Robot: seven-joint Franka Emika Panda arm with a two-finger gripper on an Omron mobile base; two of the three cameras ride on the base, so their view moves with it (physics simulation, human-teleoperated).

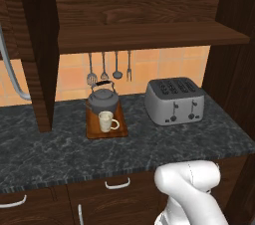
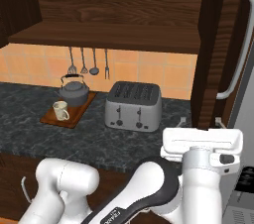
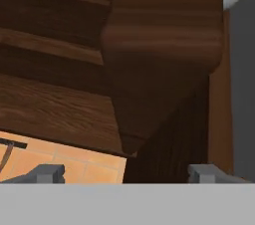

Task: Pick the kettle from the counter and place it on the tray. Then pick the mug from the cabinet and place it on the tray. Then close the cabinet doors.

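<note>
Kettle (image 1: 103, 100) sits upright on the far end of the tray (image 1: 94, 130), arched handle up; spout direction too small to tell. Mug (image 1: 106, 121) stands upright on the same tray, just in front of the kettle, touching or nearly so, its handle pointing right toward the toaster (image 1: 175, 100) in the left base view. Tray lies flat on the counter (image 1: 149, 144), long axis running front to back, left of the toaster and well apart from it. Cabinet (image 1: 139, 15) shelf is above, with the cabinet doors (image 2: 218, 49) swung open, right one edge-on with its silver bar handle (image 2: 239, 44) outward. Gripper (image 3: 127, 173) is wide open, holding nothing, aimed up at the underside of the right door and shelf, fingertips (image 3: 47, 173) spread far apart.
</note>
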